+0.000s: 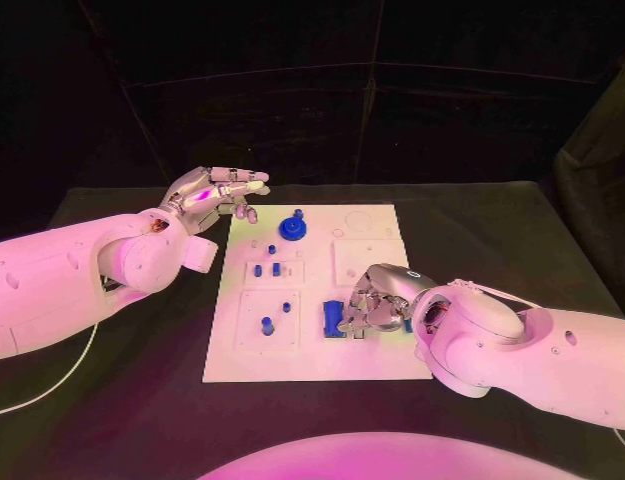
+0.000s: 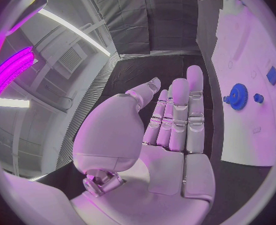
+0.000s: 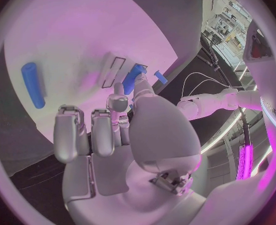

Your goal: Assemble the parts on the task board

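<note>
Apparently rigid, light and slick, the blue part [image 1: 335, 318] lay on the board [image 1: 384, 365] under the right hand [image 1: 377, 300], fingers curled at its sides; left hand [image 1: 214, 192] hovered, fingers close together.

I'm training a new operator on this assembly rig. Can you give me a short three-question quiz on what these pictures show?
1. True or false: the left hand holds a blue part.
2. Which hand is over the near part of the task board, at the blue parts? A) left B) right C) both
3. Fill in: the blue gear stands at the board's ___ end, near the left hand.

Key: 1. False; the left wrist view shows its fingers straight and its palm bare. 2. B, the right hand. 3. Far.
</note>
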Action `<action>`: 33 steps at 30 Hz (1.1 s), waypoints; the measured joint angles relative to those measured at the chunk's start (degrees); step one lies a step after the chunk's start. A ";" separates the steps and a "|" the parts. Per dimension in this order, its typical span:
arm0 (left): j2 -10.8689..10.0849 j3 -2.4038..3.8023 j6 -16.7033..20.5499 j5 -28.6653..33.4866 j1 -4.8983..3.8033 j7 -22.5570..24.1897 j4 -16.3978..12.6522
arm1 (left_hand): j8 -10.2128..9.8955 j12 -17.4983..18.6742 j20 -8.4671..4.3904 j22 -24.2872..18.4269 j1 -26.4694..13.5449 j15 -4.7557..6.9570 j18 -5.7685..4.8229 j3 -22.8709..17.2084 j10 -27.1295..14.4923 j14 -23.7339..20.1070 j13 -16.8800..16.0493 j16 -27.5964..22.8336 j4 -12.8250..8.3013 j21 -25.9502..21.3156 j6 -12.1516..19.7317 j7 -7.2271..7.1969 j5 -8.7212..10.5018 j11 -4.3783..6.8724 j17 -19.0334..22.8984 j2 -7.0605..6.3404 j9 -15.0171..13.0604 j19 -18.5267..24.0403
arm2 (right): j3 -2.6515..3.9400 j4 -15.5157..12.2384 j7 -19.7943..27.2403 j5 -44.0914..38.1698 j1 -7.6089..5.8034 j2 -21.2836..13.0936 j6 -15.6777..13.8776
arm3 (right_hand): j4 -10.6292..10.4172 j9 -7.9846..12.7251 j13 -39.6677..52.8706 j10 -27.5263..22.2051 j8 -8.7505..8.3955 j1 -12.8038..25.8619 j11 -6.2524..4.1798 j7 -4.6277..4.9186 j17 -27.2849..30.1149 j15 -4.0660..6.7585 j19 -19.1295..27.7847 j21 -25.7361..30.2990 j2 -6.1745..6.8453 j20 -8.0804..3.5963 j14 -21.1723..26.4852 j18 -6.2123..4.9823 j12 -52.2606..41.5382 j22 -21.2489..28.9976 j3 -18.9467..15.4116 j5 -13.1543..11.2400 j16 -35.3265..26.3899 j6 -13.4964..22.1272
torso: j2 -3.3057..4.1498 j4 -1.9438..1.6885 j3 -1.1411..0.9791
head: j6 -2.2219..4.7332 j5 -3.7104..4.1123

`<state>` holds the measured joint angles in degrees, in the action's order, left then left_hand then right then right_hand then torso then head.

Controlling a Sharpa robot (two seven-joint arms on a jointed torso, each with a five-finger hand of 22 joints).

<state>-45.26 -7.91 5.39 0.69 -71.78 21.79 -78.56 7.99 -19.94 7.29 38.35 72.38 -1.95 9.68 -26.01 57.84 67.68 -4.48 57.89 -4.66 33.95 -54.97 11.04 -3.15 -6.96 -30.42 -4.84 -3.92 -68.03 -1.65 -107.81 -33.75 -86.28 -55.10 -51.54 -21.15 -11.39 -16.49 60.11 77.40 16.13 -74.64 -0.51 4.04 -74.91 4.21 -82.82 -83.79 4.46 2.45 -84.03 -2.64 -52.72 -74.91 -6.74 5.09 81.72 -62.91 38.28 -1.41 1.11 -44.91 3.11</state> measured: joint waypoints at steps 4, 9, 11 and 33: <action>0.01 -0.01 -0.01 0.00 0.00 -0.04 0.08 | 0.10 0.00 0.00 0.00 0.00 0.02 0.00 0.00 0.00 -0.02 0.00 0.00 0.00 -0.22 0.18 0.18 0.00 0.00 0.00 0.00 0.00 0.00 | 0.00 -0.04 0.00 -0.83 0.00 -0.16 0.25 | 0.52 -0.13 0.12 0.00 0.00 -0.39 0.00 0.00 0.00 0.00 0.00 0.00 -0.33 0.00 0.00 0.00 0.00 0.00 -0.40 0.11 0.00 0.00 | 0.00 -0.01 0.00 | -0.04 0.01; 0.06 -0.02 -0.02 0.00 0.00 -0.08 0.15 | 0.23 0.00 0.00 0.01 0.00 0.21 0.00 0.00 0.00 -0.21 0.00 0.00 0.00 -0.22 0.21 0.21 0.00 0.00 0.00 0.00 0.00 0.00 | 0.00 -0.05 0.00 -1.87 0.00 -0.39 0.38 | 0.98 -0.26 0.27 0.00 0.00 -1.22 0.00 0.00 0.01 0.00 0.00 0.00 -0.71 0.00 0.00 -0.01 0.00 0.00 -0.57 0.84 0.00 0.00 | -0.03 -0.01 0.03 | 0.04 0.12; 0.09 -0.03 -0.03 0.00 0.00 -0.10 0.17 | 0.23 0.00 0.00 0.01 0.00 0.21 0.00 0.00 0.00 -0.21 0.00 0.00 0.00 -0.22 0.21 0.21 0.00 0.00 0.00 0.00 0.00 0.00 | 0.00 -0.24 0.01 -2.21 0.00 -0.71 0.37 | 1.15 -0.33 0.27 0.00 -0.19 -1.22 0.00 0.00 0.01 0.00 0.00 0.00 -0.71 0.00 0.00 0.00 0.00 0.00 -0.73 1.46 0.00 0.00 | -0.05 -0.01 0.03 | 0.10 0.19; -0.03 -0.45 -0.08 0.00 0.01 -0.19 0.05 | 0.23 0.00 0.00 -0.03 0.00 0.21 0.00 0.00 0.00 -0.21 -0.01 0.00 0.00 -0.22 0.21 0.21 0.00 0.00 0.04 0.00 0.00 0.00 | 0.10 -3.95 3.86 3.02 -1.23 -14.98 0.01 | -1.94 -0.09 -0.67 -0.33 -2.83 0.82 0.73 0.82 0.35 -0.44 0.41 0.26 -2.75 0.42 0.00 -0.01 1.49 0.00 -3.80 8.77 -0.53 2.67 | -0.02 0.02 0.01 | 0.71 1.92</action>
<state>-45.28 -8.36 5.31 0.69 -71.77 21.60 -78.51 8.21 -19.94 7.29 38.32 72.38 -1.74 9.68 -26.01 57.84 67.47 -4.49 57.89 -4.66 33.74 -54.76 11.25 -3.15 -6.96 -30.38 -4.84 -3.92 -68.03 -1.55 -111.77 -29.89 -83.27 -56.33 -66.51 -21.15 -13.33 -16.58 59.44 77.07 13.29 -73.82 0.22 4.86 -74.57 3.78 -82.41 -83.54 1.70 2.87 -84.03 -2.65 -51.22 -74.90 -10.54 13.86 81.19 -60.24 38.26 -1.40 1.12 -44.20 5.03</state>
